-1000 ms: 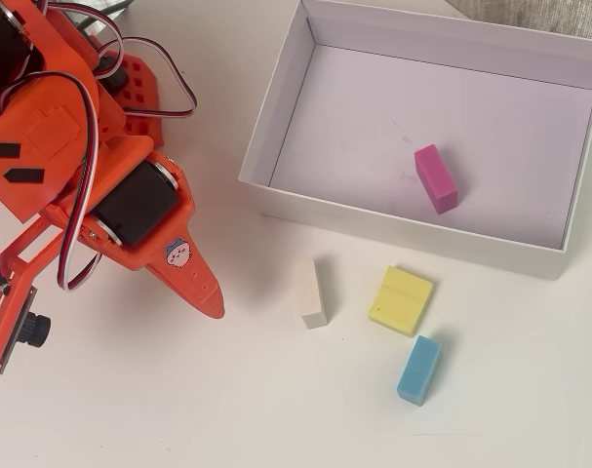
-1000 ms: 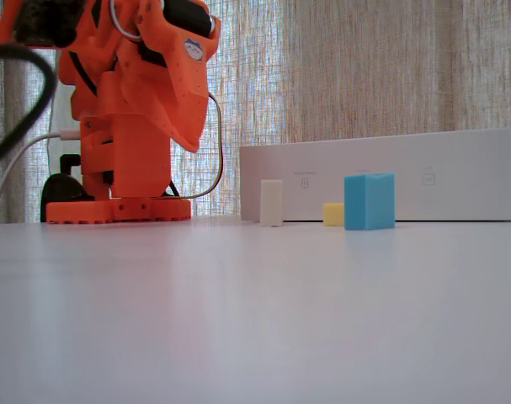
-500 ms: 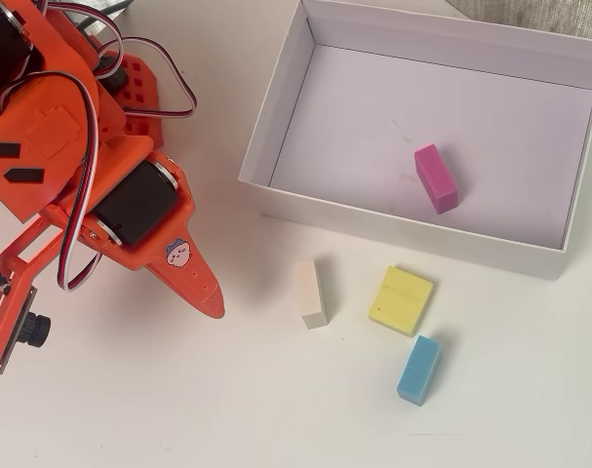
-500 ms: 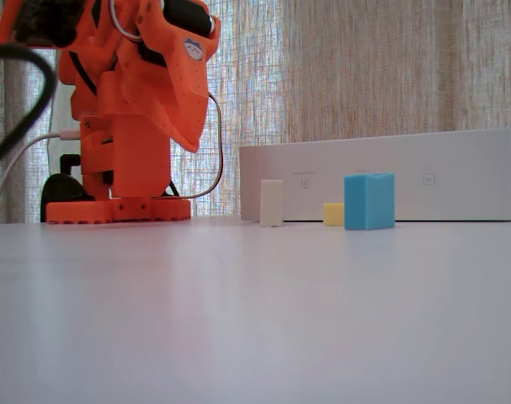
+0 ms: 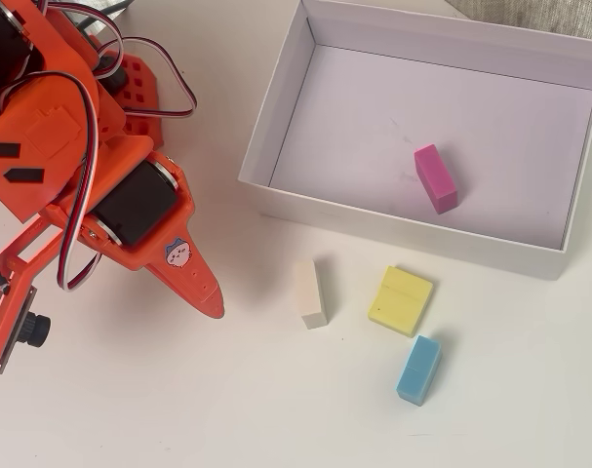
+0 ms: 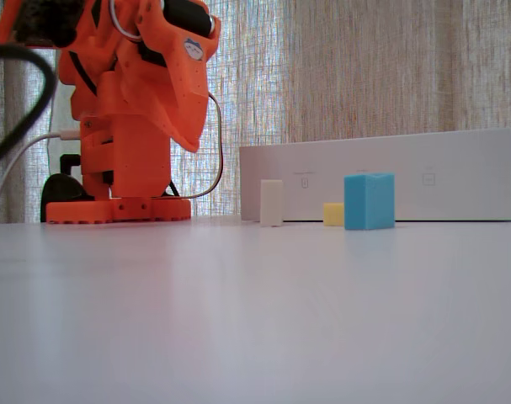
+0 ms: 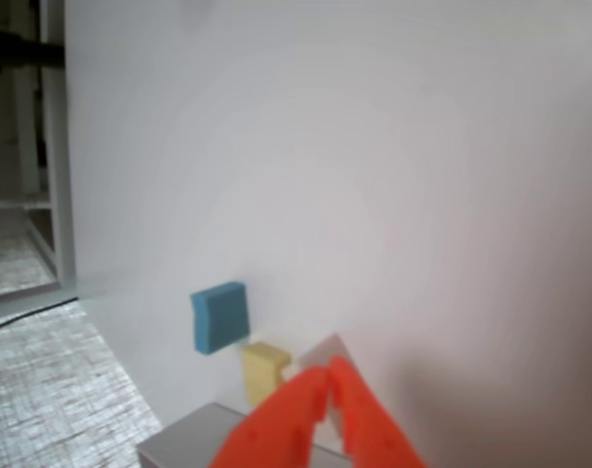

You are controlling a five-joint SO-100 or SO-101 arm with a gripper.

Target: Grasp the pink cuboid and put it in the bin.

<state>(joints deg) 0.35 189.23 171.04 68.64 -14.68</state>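
The pink cuboid (image 5: 436,177) lies on the floor of the bin (image 5: 276,102), toward the middle and nearer the front wall in the overhead view, clear of every wall and resting flat on a long face. So I judge the main work done: the block is where the task wants it, and nothing of mine is touching it.

My gripper (image 7: 327,382) holds nothing. In the wrist view the two orange fingers come together at their tips with no gap that I can make out, and there is no block between them (the cream-white block (image 7: 320,353) just behind the tips is sitting on the worktop, not in my grasp). In the overhead view the gripper (image 5: 210,302) hangs over bare worktop (image 5: 178,409) to the left of the blocks, well apart from the bin.

Three other blocks are on the worktop outside the bin's front wall: the cream-white block (image 5: 311,292) standing on edge, the yellow block (image 5: 402,300) lying flat beside it, and the blue block (image 5: 418,370) a little nearer the camera. None of them concerns me here. In the fixed view they stand in a row before the bin's white wall (image 6: 407,177), and the pink cuboid is hidden behind that wall.

What is left, as I judge it, is little: perhaps only drawing my arm (image 5: 71,146) to rest. No further grasp seems called for.
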